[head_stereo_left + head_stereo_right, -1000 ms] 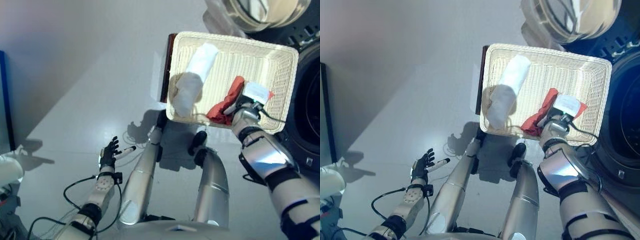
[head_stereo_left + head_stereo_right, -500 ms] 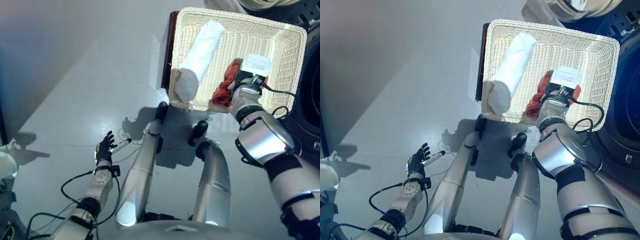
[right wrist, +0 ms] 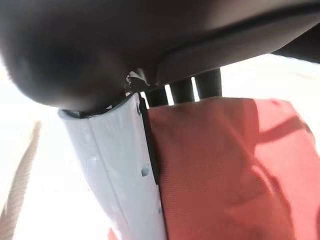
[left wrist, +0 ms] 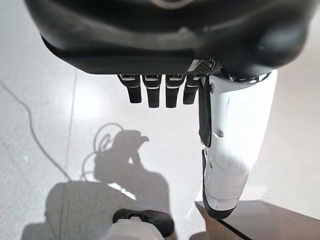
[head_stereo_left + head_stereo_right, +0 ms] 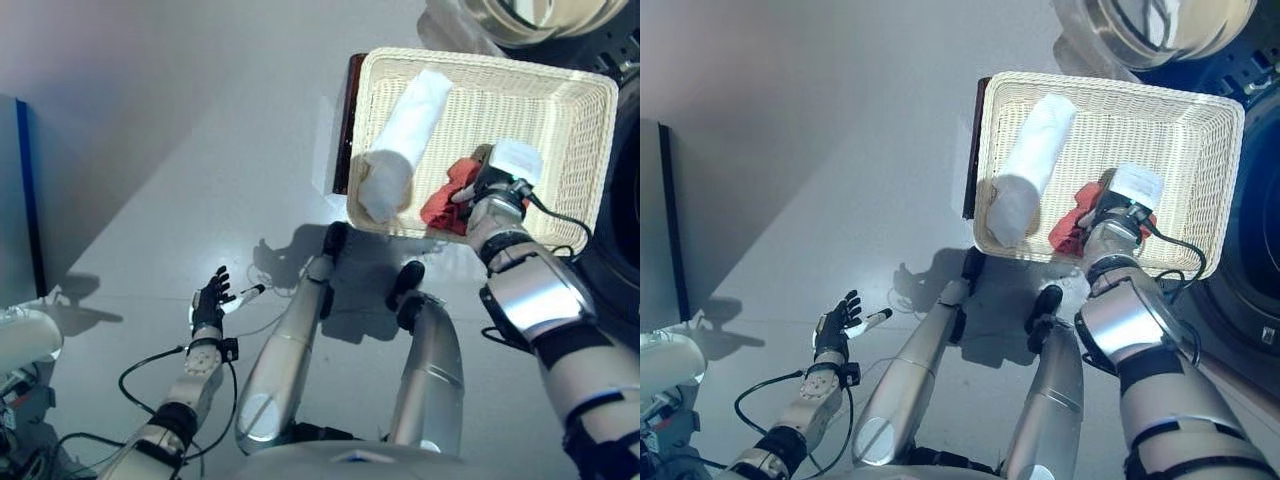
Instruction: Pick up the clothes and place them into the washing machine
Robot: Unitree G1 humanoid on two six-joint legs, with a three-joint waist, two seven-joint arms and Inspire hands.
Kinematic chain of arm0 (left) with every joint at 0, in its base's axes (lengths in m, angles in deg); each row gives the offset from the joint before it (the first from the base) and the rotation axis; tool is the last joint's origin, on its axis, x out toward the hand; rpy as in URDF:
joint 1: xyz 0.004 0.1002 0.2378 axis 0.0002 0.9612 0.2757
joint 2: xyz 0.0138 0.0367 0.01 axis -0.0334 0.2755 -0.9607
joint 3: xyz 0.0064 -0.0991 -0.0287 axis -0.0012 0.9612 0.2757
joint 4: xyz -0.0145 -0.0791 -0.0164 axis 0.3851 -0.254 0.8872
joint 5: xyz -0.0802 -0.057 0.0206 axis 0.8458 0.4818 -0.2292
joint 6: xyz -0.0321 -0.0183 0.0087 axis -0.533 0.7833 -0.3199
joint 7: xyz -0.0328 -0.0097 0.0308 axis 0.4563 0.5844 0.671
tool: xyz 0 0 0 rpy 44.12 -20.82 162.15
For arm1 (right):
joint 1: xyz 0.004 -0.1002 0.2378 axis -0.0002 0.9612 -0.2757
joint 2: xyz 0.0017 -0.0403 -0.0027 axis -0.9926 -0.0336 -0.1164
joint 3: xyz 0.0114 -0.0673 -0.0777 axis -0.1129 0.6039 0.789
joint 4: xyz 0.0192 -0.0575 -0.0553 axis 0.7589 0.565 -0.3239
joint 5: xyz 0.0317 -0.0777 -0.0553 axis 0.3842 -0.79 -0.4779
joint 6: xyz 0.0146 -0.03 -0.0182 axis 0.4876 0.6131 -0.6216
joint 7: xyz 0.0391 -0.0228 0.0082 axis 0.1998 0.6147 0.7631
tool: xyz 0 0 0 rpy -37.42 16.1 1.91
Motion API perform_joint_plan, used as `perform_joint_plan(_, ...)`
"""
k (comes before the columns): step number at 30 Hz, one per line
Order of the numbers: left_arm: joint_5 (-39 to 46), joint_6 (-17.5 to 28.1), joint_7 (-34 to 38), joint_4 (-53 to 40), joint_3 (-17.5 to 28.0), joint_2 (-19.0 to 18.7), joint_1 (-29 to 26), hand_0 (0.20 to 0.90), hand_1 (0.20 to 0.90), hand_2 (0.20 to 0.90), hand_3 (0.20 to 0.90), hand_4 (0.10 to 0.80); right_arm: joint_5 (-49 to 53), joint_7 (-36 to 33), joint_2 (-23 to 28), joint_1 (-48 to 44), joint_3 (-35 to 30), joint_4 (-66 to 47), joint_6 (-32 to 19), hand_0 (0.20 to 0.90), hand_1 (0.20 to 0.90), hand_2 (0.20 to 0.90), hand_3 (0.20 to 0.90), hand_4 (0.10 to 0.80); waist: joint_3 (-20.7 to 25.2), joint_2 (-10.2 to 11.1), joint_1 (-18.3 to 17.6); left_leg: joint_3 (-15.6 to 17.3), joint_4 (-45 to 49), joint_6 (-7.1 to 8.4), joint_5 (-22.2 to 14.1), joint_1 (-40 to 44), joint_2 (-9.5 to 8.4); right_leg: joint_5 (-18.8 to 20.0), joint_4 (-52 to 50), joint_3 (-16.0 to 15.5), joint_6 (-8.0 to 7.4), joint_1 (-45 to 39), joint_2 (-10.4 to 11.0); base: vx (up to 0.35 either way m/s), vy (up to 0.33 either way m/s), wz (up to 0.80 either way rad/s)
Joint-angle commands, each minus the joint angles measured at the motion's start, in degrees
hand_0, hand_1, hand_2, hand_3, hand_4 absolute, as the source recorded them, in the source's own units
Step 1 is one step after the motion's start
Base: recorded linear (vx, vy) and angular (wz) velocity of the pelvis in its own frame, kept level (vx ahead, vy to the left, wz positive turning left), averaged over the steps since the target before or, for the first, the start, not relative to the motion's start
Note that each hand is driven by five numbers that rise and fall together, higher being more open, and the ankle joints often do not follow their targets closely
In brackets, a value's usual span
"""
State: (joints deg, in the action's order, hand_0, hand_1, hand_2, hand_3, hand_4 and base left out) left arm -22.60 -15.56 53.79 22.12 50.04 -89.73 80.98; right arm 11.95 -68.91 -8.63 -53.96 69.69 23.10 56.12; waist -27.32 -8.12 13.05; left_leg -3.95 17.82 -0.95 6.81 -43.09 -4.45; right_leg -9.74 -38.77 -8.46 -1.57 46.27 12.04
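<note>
Mostly crumpled red cloth (image 5: 447,197), woven basket (image 5: 575,130).

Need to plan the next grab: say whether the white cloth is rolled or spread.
Rolled: the white cloth lies as a tube in the basket.

Camera arrangement — head stereo pair and two wrist views.
Both eye views look steeply down, sharing the wicker basket (image 5: 480,150); each wrist camera looks along its own hand — very close.
</note>
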Motion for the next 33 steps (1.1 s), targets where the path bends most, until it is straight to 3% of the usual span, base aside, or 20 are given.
perform_joint_plan(1,-0.17,1.74,-0.15,1.58,1.57,-1.23,3.65,0.9,0.9,0.9,0.9,0.8,19.95,-1.43,8.18,1.79,-7.02,-3.0,-8.31,0.2,0.2,0.2,0.2,0.3,2.19,-1.92,-1.73,2.37,0.84,1.62,-4.93,1.01,-0.87,5.51,12.27,0.66,-2.6,-6.81,-1.09,0.082,-0.04,-0.13)
perform_joint_plan(3,-0.33,1.59,-1.48,1.15,1.82,-1.88,4.69,0.9,0.9,0.9,0.9,0.8,29.88,-0.16,11.46,4.08,-12.92,-2.28,-10.61,0.2,0.2,0.2,0.2,0.3,2.75,-2.29,-1.98,2.69,-0.94,1.54,-2.83,2.49,-0.44,7.72,14.85,-0.22,-2.25,-8.54,-1.29,-0.027,-0.011,-0.08)
perform_joint_plan(7,0.27,1.41,-3.78,0.16,3.87,-1.97,6.73,0.9,0.9,0.9,0.9,0.8,50.21,5.29,8.7,14.57,-24.39,-6.33,-17.94,0.2,0.2,0.2,0.2,0.3,4.16,-2.5,-3.33,3.0,-3.33,1.86,-2.44,5.4,0.06,8.35,18.27,0.28,-2.61,-11.44,-1.91,0.041,-0.001,-0.07)
perform_joint_plan(9,0.02,1.22,-4.57,0.71,4.18,-2.25,7.19,0.9,0.9,0.9,0.9,0.8,55.98,6.87,8.67,15.62,-26.77,-5.45,-19.17,0.2,0.2,0.2,0.2,0.3,5.07,-2.82,-3.43,2.98,-4.33,2.02,-2.34,6.78,0.19,8.46,19.55,0.08,-2.69,-12.84,-1.95,0.057,0.003,-0.35)
perform_joint_plan(18,0.88,1.59,-6.04,2.49,4.34,0.7,9.13,0.9,0.9,0.9,0.9,0.8,83.06,14.84,0.1,20.06,-38.48,-15.05,-29.36,0.2,0.2,0.2,0.2,0.3,7.03,-6.02,-5.09,3.67,-5.3,1.96,-2.46,8.93,-0.32,8.23,20.57,1.4,-2.7,-14.65,-2.06,0.026,0.034,-0.11)
perform_joint_plan(22,1.21,2.21,-6.78,2.81,3.17,1.73,10.08,0.9,0.9,0.9,0.9,0.8,86.68,14.72,-1.12,18.35,-41.69,-20.42,-34.78,0.2,0.2,0.2,0.2,0.3,7.52,-8.14,-5.24,4.17,-5.48,1.92,-2.51,8.86,-0.49,8.25,20.79,2.27,-2.87,-14.25,-1.88,-0.004,0.066,-0.07)
perform_joint_plan(28,1.15,3.04,-6.56,3.55,1.9,2.39,10.7,0.9,0.9,0.9,0.9,0.8,85.17,9.89,1.69,13.86,-43.86,-23.69,-39.59,0.2,0.2,0.2,0.2,0.3,8.33,-10.66,-4.63,4.22,-6.2,1.95,-2.24,8.74,-0.67,8.11,20.91,2.84,-3.1,-13.68,-1.53,0.006,0.035,-0.07)
perform_joint_plan(30,0.87,3.41,-6.27,3.5,1.37,2.13,11.09,0.9,0.9,0.9,0.9,0.8,82.12,5.89,5.67,10.04,-43.49,-26.09,-41.84,0.2,0.2,0.2,0.2,0.3,8.71,-11.85,-4.41,4.19,-6.7,2.1,-2.08,8.71,-0.95,7.87,20.58,3.05,-3.21,-13.09,-1.31,0.015,0.018,-0.01)
perform_joint_plan(33,0.86,3.85,-6.01,3.76,1.15,1.77,11.02,0.9,0.9,0.9,0.9,0.8,78.39,2.99,11.47,4.47,-40.39,-26.63,-41.35,0.2,0.2,0.2,0.2,0.3,9.04,-12.57,-3.99,4.42,-6.65,2.19,-2.19,8.4,-1.1,7.58,19.59,3.69,-3.27,-11.97,-1.07,0.021,0.024,-0.02)
